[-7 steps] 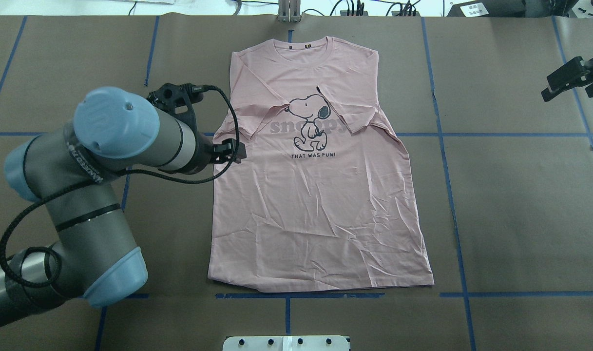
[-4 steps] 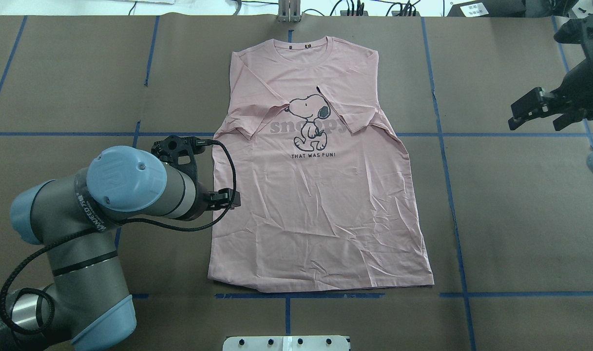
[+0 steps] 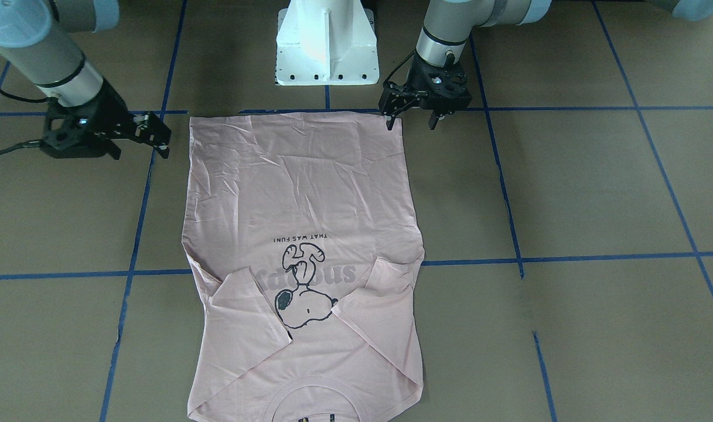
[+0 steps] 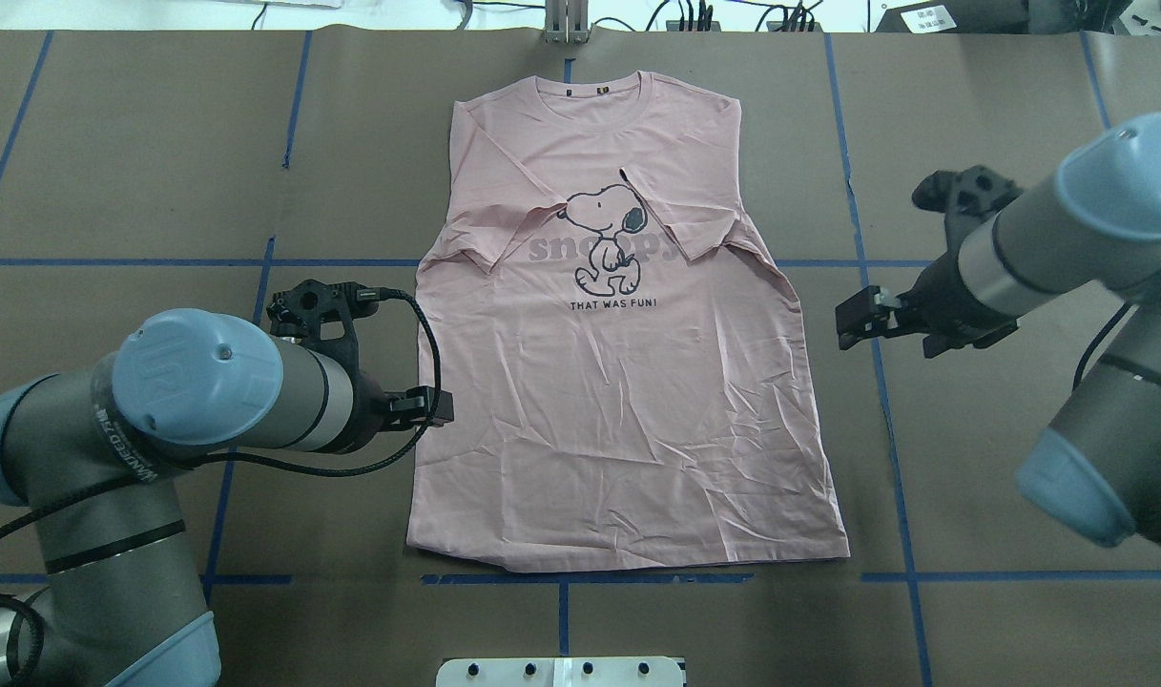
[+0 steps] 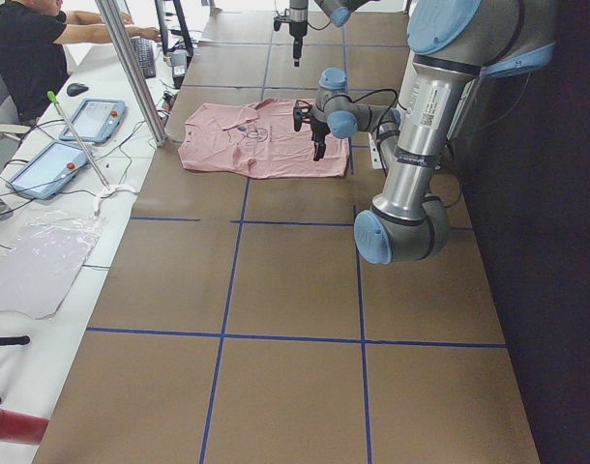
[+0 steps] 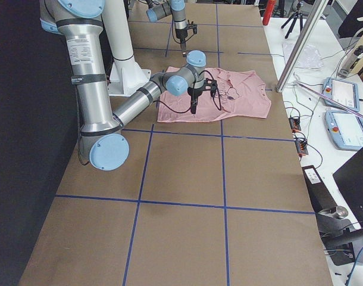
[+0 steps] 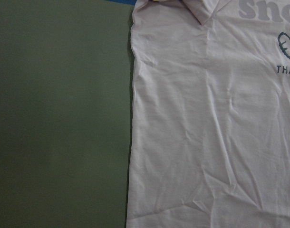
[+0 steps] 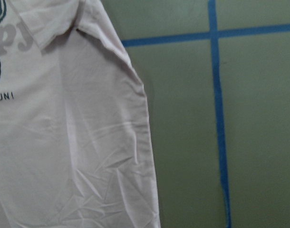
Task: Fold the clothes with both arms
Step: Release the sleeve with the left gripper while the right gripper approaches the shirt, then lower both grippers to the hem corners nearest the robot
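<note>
Hands spread and empty, the robot brackets a pale pink T-shirt (image 4: 628,410) laid face up on the brown tabletop (image 4: 160,143). The left hand (image 3: 412,120), its two fingers parted and gripping nothing, hangs above the garment's side edge toward the hem (image 4: 628,563). Its wrist camera looks straight down on that edge, bare tabletop on one side and creased cloth on the other. The right hand (image 4: 887,332), likewise open and holding nothing, hovers just off the opposite edge over a blue tape line (image 4: 900,477), apart from the fabric. Neither hand appears to touch the shirt. The garment lies with its ribbed collar (image 4: 594,95) far from the robot and its hem nearest the white pedestal base (image 3: 326,44). Both short sleeves (image 4: 504,229) are turned inward across the chest, partly covering the grey lettering beside the Snoopy drawing (image 4: 607,239), which squares the body into a near rectangle. That suggests the sleeve folds are done and a fold of the body comes next. The mirrored stance, one hand per side with fingers wide, looks chosen so both can drop onto matching points and lift the cloth evenly. Whether they aim for the hem corners or the side edges cannot be told.
</note>
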`<state>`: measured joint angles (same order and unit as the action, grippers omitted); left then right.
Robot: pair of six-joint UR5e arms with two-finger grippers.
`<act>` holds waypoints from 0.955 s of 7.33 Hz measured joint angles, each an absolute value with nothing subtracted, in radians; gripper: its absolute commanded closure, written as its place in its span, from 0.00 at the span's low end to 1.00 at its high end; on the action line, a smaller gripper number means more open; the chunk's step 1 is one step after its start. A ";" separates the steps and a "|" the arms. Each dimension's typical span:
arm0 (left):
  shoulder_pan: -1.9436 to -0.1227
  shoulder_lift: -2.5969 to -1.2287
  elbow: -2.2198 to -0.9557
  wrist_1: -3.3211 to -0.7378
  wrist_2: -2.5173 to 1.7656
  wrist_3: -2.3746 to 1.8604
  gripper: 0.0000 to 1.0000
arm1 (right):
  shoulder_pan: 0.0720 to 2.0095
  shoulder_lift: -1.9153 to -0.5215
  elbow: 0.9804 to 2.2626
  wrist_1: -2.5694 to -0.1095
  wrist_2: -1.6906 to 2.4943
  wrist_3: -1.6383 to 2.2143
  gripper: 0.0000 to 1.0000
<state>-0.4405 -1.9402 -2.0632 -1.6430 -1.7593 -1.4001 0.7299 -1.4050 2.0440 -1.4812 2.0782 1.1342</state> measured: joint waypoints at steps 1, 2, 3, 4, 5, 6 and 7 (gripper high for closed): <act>-0.440 -1.937 -2.075 -1.642 -1.759 -1.400 0.00 | 0.647 -1.412 2.044 -1.449 2.017 1.217 0.00; -0.440 -1.936 -2.083 -1.641 -1.759 -1.400 0.00 | 0.578 -1.437 2.044 -1.403 1.961 1.284 0.00; -0.439 -1.938 -2.087 -1.640 -1.759 -1.401 0.00 | 0.517 -1.477 2.045 -1.347 1.908 1.338 0.00; -0.439 -1.940 -2.088 -1.639 -1.759 -1.401 0.00 | 0.466 -1.512 2.045 -1.302 1.860 1.377 0.00; -0.437 -1.942 -2.088 -1.638 -1.760 -1.401 0.00 | 0.418 -1.539 2.044 -1.279 1.816 1.408 0.00; -0.436 -1.944 -2.088 -1.638 -1.760 -1.401 0.00 | 0.378 -1.556 2.044 -1.268 1.781 1.434 0.00; -0.435 -1.945 -2.087 -1.638 -1.761 -1.401 0.00 | 0.345 -1.564 2.044 -1.265 1.761 1.458 0.00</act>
<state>-0.4351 -1.9450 -2.0869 -1.6383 -1.7608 -1.4005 0.3455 -1.5645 2.0445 -1.2645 1.7608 1.4580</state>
